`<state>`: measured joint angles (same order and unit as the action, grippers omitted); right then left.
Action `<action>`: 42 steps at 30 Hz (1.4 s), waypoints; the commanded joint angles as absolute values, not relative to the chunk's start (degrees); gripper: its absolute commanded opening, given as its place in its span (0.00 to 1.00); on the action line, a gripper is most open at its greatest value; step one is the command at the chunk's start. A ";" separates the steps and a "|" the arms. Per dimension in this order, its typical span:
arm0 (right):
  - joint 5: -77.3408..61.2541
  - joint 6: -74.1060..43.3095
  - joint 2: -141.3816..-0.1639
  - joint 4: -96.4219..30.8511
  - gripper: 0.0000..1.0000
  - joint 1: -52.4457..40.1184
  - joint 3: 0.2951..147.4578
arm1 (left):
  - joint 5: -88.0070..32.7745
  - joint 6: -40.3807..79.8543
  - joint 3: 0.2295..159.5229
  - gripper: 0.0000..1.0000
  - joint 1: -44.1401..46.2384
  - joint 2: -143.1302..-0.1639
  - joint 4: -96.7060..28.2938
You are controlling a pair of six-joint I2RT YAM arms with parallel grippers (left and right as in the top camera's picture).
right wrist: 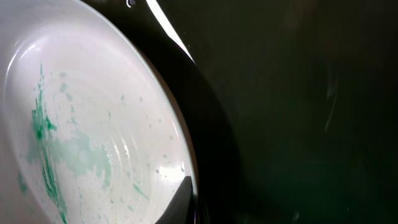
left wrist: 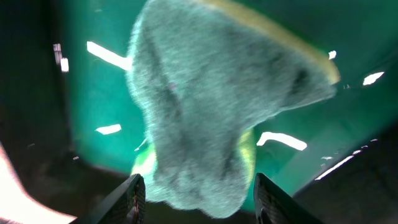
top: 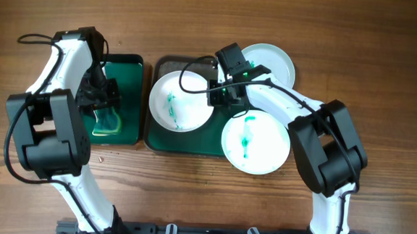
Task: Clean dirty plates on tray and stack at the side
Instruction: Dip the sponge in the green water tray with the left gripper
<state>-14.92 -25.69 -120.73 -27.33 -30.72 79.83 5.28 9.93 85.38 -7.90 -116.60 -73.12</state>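
A white plate (top: 180, 101) with green smears lies on the left of the dark green tray (top: 192, 139). My right gripper (top: 226, 95) pinches this plate's right rim; in the right wrist view one finger (right wrist: 189, 186) lies on the plate's (right wrist: 93, 124) inner face, and the other is hidden in the dark below. A second smeared white plate (top: 255, 142) overhangs the tray's right front. A white plate (top: 271, 61) sits behind the right arm. My left gripper (top: 104, 103) is open, with its fingers (left wrist: 199, 202) on either side of the green sponge (left wrist: 199, 118).
The sponge (top: 107, 122) lies in a smaller dark green bin (top: 133, 65) left of the tray. Bare wooden table (top: 384, 84) surrounds both. The arms' bases stand at the front edge.
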 commanded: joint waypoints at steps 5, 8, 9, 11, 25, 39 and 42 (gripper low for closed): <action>-12.45 -25.58 -122.50 -27.66 0.04 -31.18 80.14 | 8.67 5.93 83.13 0.49 -8.16 -116.16 -65.36; -12.45 -25.65 -122.50 -27.46 0.04 -31.18 80.14 | 7.18 5.45 79.53 0.41 -8.16 -116.16 -61.54; -12.45 -25.67 -122.50 -27.42 0.04 -31.18 80.14 | 6.22 4.34 78.85 0.33 -8.16 -116.16 -61.19; -12.45 -25.65 -122.50 -27.40 0.04 -31.18 80.14 | 5.76 4.27 78.63 0.15 -8.12 -116.16 -61.19; -12.49 -25.65 -122.50 -27.05 0.04 -31.18 80.14 | -8.32 5.30 87.59 0.04 -7.92 -102.32 -64.84; -14.22 -27.42 -122.50 -29.36 0.04 -29.47 80.14 | -13.41 21.08 80.23 0.04 8.60 -103.98 -52.29; -14.46 -27.40 -122.50 -29.52 0.04 -29.23 80.14 | -10.83 25.04 80.07 0.04 12.03 -108.38 -51.00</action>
<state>-15.59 -26.89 -120.75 -28.51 -30.04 80.05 -12.36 18.33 81.14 9.06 -103.74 -52.16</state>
